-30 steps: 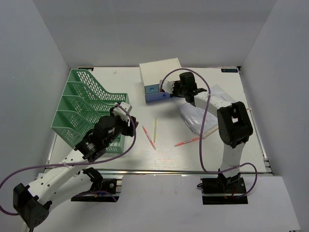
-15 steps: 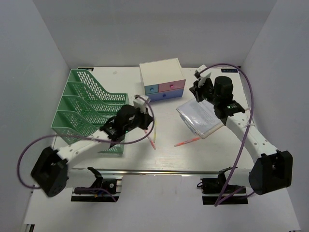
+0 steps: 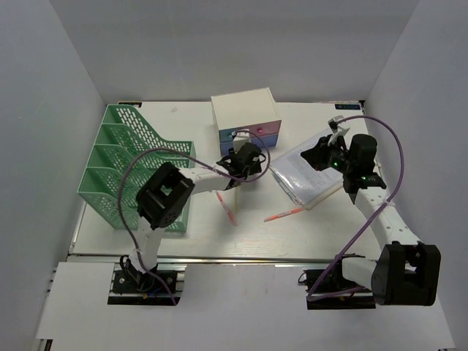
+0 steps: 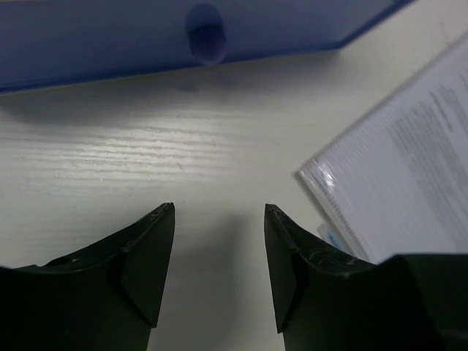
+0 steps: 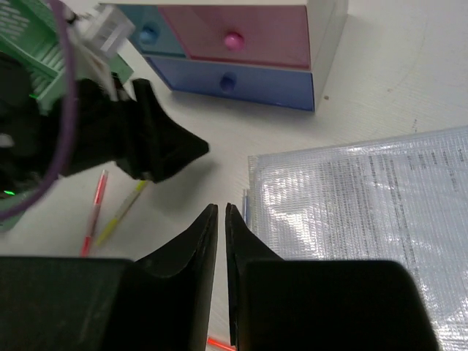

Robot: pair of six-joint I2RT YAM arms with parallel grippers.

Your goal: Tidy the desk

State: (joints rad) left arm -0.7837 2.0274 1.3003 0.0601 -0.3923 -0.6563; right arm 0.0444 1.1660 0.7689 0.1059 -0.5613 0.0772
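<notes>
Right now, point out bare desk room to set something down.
Free: desk front strip between pens and rail; back patch between green rack and drawer box. Crowded: centre, around left pincer and document sleeve.

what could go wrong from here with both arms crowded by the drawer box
1. The left gripper, open before the blue drawer's knob, and the barely parted right gripper work the same patch of desk; either advancing may hit the other.
2. The plastic sleeve has a corner beside one left finger; closing or sliding could snag it.
3. The pens lie just behind the left gripper; a low retreat might scatter them.
</notes>
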